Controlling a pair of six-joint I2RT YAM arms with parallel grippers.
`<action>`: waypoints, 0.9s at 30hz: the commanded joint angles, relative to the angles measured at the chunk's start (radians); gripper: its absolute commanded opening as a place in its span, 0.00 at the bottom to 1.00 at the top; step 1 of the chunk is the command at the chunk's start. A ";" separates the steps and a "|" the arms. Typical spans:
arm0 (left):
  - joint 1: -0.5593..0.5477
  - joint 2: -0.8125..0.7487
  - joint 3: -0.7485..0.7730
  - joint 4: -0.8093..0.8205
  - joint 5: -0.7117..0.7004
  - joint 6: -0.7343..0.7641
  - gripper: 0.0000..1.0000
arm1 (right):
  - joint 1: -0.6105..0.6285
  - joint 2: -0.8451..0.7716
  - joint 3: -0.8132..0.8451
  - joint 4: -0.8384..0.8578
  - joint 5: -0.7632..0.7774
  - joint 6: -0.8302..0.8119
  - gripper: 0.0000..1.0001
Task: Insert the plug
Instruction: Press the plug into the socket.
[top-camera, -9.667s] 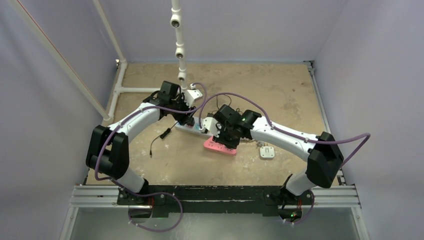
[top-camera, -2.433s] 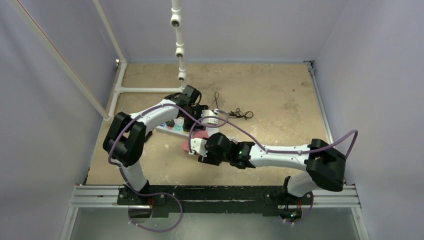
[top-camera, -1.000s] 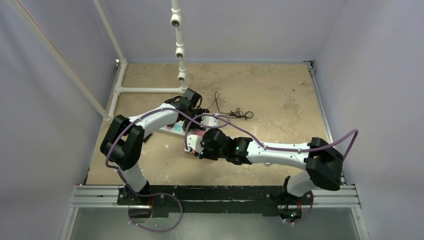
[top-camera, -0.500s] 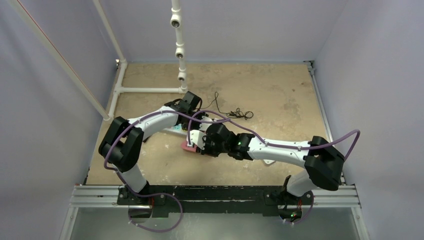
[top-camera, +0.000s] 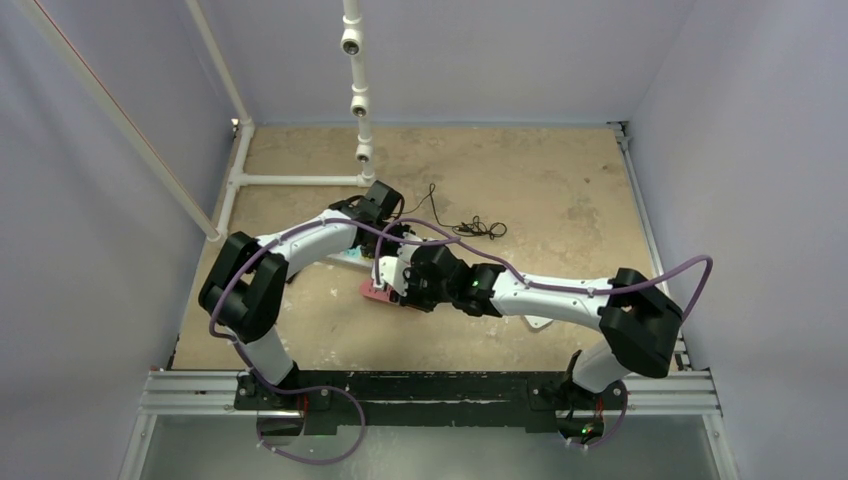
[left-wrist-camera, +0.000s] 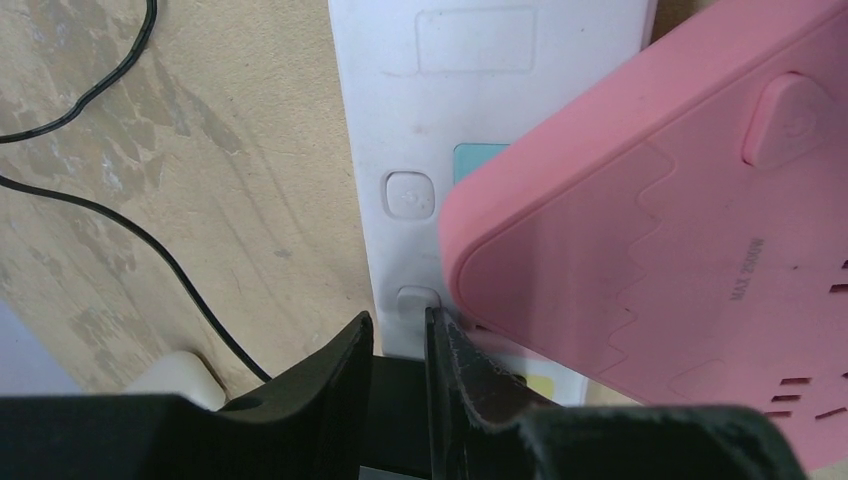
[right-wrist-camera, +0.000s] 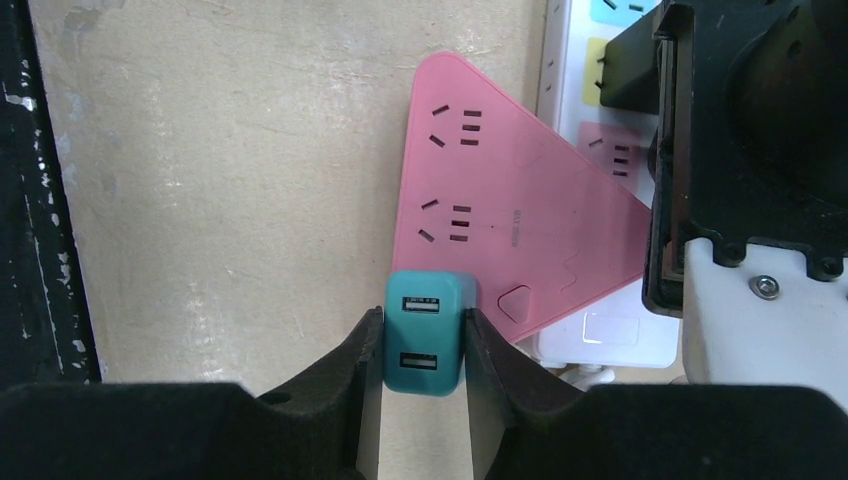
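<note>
The right gripper (right-wrist-camera: 421, 345) is clamped on the teal plug (right-wrist-camera: 424, 335), one finger on each side, its USB ports facing the wrist camera. The plug sits over the near edge of the pink power strip (right-wrist-camera: 500, 220), beside its button, not in any socket. The left gripper (left-wrist-camera: 398, 335) is down at the white power strip (left-wrist-camera: 480, 110), jaws almost together; whether they pinch anything I cannot tell

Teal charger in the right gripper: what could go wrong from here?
1. The pink strip overlaps the white strip, so pushing may rock or slide it.
2. The prongs of the teal charger, held in the right gripper, are hidden; slot alignment is unconfirmed.
3. The left gripper sits close by; the arms might clash.
</note>
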 joint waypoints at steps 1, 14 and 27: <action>0.002 0.076 -0.040 -0.144 0.033 0.065 0.24 | -0.041 0.118 -0.071 -0.205 0.006 0.042 0.00; 0.009 0.090 -0.061 -0.180 0.022 0.109 0.19 | -0.046 0.212 -0.105 -0.251 0.015 0.084 0.00; 0.016 0.063 -0.042 -0.178 0.034 0.060 0.20 | -0.046 0.038 -0.116 -0.154 0.122 0.123 0.33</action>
